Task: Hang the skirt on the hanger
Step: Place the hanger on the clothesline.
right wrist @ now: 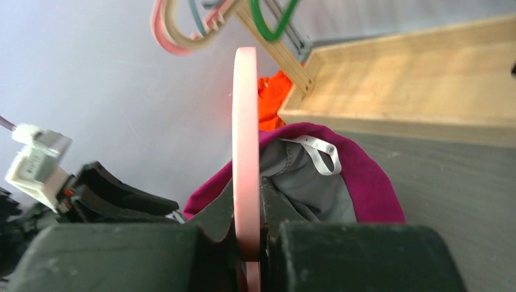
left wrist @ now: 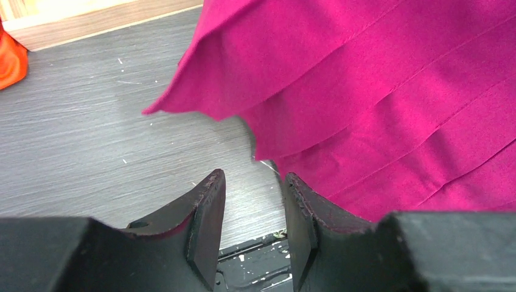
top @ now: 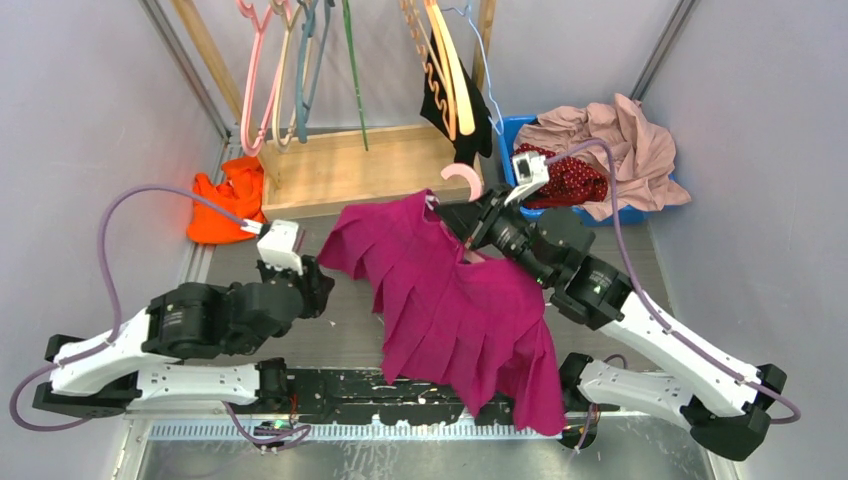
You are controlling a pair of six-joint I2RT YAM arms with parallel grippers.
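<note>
The thin pink hanger [top: 462, 180] is pinched at its neck by my right gripper [top: 472, 243], its round hook pointing up; in the right wrist view the hanger [right wrist: 246, 140] stands edge-on between the shut fingers of that gripper [right wrist: 248, 204]. A plain magenta pleated garment [top: 450, 310] drapes from it down across the table. The dark red dotted skirt [top: 572, 180] lies in the blue bin [top: 512, 130], touched by neither gripper. My left gripper [top: 320, 285] is open and empty, just left of the magenta cloth [left wrist: 377, 91]; the table shows between the fingers of the left gripper [left wrist: 252, 182].
A pale pink garment [top: 620, 140] is heaped over the bin. An orange cloth [top: 225, 205] lies at the back left beside a wooden tray [top: 370, 165]. Several hangers [top: 280, 70] hang from a rail behind it. Grey walls close in both sides.
</note>
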